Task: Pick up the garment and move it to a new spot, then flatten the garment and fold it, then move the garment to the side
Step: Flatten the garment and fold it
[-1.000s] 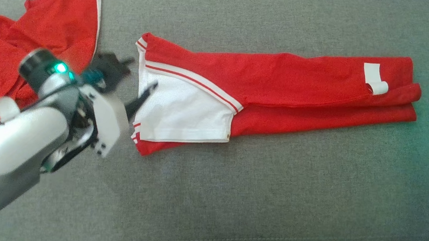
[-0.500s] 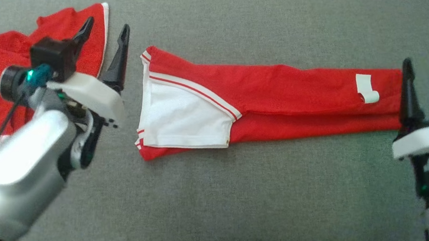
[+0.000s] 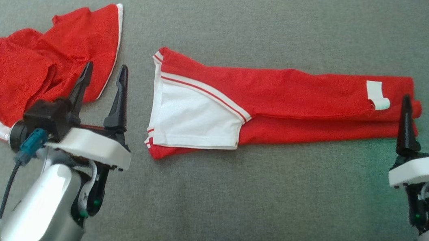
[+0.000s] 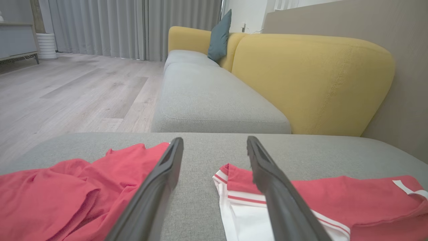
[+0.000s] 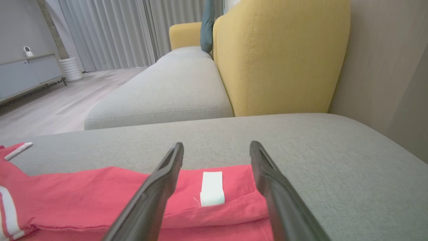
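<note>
The garment is red with a white panel and lies folded in a long strip across the grey cushion. A white label shows near its right end. My left gripper is open, just left of the garment's white end and apart from it. My right gripper is open at the garment's right end, with nothing between its fingers. In the left wrist view the gripper frames bare cushion, with the garment to its right. In the right wrist view the gripper stands over the label.
A second red garment lies crumpled at the cushion's left end, also seen as a red heap in the left wrist view. Beyond the cushion are a grey sofa seat, a yellow backrest and a wooden floor.
The head view has shifted. My left gripper has turned from sideways at the garment's white end to pointing away, drawn back. My right gripper has come further into view at the right end.
</note>
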Motion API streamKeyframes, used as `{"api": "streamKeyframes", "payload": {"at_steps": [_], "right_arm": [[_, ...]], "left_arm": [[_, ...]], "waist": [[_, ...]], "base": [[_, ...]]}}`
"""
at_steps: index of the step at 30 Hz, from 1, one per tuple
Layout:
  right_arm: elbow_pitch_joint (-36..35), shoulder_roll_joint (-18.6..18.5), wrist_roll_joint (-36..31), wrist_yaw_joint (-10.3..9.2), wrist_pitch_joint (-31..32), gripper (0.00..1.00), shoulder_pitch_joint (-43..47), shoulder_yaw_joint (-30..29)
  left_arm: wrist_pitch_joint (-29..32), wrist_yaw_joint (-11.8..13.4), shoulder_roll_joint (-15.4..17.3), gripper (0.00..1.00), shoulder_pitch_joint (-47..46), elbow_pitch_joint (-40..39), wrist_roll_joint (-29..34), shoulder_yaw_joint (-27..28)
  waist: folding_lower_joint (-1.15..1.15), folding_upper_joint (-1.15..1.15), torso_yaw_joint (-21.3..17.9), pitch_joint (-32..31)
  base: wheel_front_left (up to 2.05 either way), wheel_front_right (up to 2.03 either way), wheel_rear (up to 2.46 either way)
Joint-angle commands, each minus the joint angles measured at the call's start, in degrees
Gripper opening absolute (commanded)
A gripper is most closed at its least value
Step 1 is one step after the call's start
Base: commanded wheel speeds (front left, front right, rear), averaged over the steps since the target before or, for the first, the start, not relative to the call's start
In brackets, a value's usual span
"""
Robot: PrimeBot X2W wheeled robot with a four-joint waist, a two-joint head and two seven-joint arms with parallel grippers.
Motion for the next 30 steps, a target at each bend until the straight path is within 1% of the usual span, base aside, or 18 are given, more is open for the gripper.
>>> {"api": "streamKeyframes", "payload": {"at_steps": [1,8,10,14,17,20,25,30], "right_arm": [[-1.1,-0.1,-1.1,0.37,0.1,1.0,-1.4,-0.2],[3.5,1.8,-4.4,0.37,3.4,1.0,-6.1,-6.3],[6.0,2.2,-5.6,0.37,5.2,1.0,-8.2,-8.9],[10.9,3.1,-8.5,0.37,7.6,1.0,-12.0,-16.2],[13.8,3.9,-11.0,0.37,8.5,1.0,-13.2,-20.5],[15.8,4.9,-13.2,0.37,8.8,1.0,-13.2,-23.4],[17.2,6.0,-16.1,0.37,9.6,1.0,-12.6,-26.2],[17.7,7.9,-17.9,0.37,11.4,1.0,-12.8,-28.5]], "left_arm": [[-0.7,-1.1,0.0,1.0,-2.5,-1.3,1.2,3.2],[-0.7,-5.7,-3.0,1.0,-2.7,0.5,4.8,6.5],[-0.7,-6.7,-3.6,1.0,-3.1,0.8,5.5,7.7],[-0.7,-8.7,-4.7,1.0,-3.9,1.4,7.1,9.1],[-0.7,-9.6,-5.5,1.0,-4.1,1.9,8.0,10.2],[-0.7,-10.4,-6.1,1.0,-4.0,2.2,8.7,11.3],[-0.7,-11.2,-6.7,1.0,-3.9,2.6,9.7,12.7],[-0.7,-12.0,-7.2,1.0,-4.1,2.8,10.8,14.1]], "waist": [[0.0,0.0,0.6,0.9],[0.0,0.0,2.0,4.7],[0.0,0.0,2.6,5.5],[0.0,0.0,3.9,6.8],[0.0,0.0,4.4,7.2],[0.0,0.0,4.5,7.4],[0.0,0.0,4.0,7.4],[0.0,0.0,3.0,7.7]], "base": [[0.0,0.0,0.0],[0.0,0.0,0.0],[0.0,0.0,0.0],[0.0,0.0,0.0],[0.0,0.0,0.0],[0.0,0.0,0.0],[0.0,0.0,0.0],[0.0,0.0,0.0]]}}
